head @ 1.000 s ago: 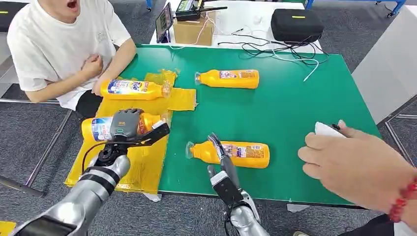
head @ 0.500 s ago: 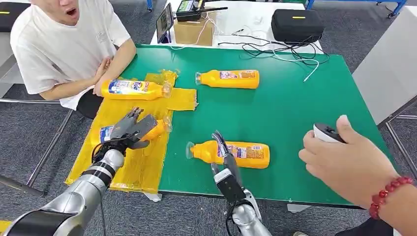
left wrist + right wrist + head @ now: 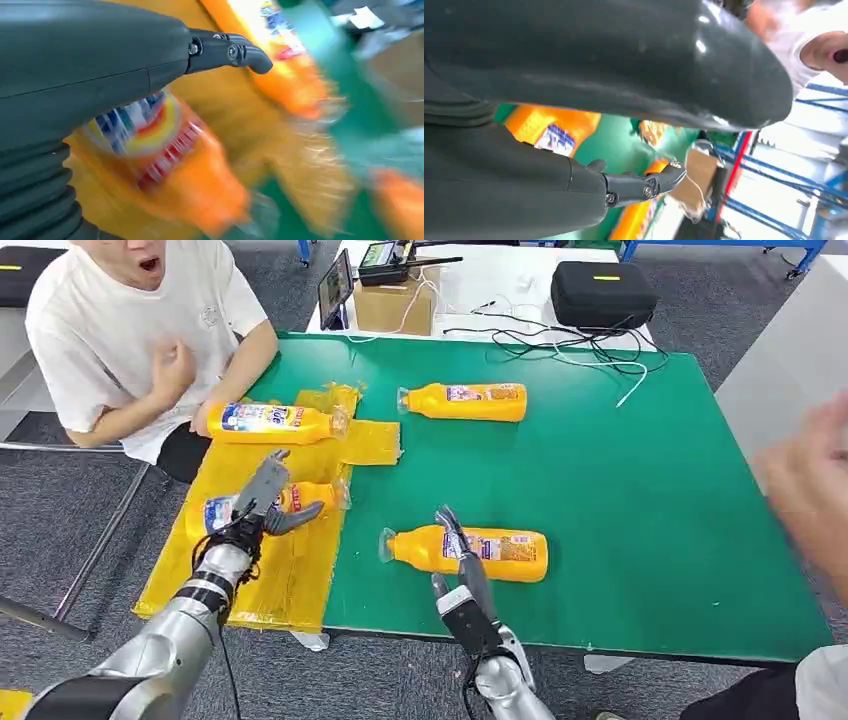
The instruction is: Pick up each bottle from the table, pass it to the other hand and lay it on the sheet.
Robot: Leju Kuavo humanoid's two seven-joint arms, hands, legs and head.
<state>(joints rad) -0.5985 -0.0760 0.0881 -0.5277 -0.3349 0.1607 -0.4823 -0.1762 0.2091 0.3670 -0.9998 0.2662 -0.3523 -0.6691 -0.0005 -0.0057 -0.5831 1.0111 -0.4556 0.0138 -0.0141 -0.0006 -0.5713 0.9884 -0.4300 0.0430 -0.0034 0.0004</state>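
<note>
The green desk (image 3: 600, 500) carries four orange bottles, all lying on their sides. Two lie on the yellow sheet (image 3: 290, 570) at the desk's left side: the far bottle on the sheet (image 3: 275, 422) near the sheet's back edge, and the near bottle on the sheet (image 3: 300, 498) partly behind the left hand (image 3: 262, 502). That hand hovers over this bottle with its fingers (image 3: 268, 475) spread apart and holds nothing; the left wrist view is blurred and shows the label just beneath the palm. The other two rest on bare green: the far bottle (image 3: 465, 401) near the middle of the desk, and the front bottle (image 3: 470, 552) close to the near edge. The right hand (image 3: 458, 570) rises from below that edge with fingers extended against or just in front of the front bottle; I cannot tell whether they touch it, but they grip nothing.

A person in a white shirt (image 3: 130, 330) sits at the desk's left far corner, just beside the sheet. Another person's blurred hand (image 3: 810, 480) hangs over the right edge. Cables (image 3: 570, 340) trail across the back edge. Wide bare green lies to the right of the bottles.
</note>
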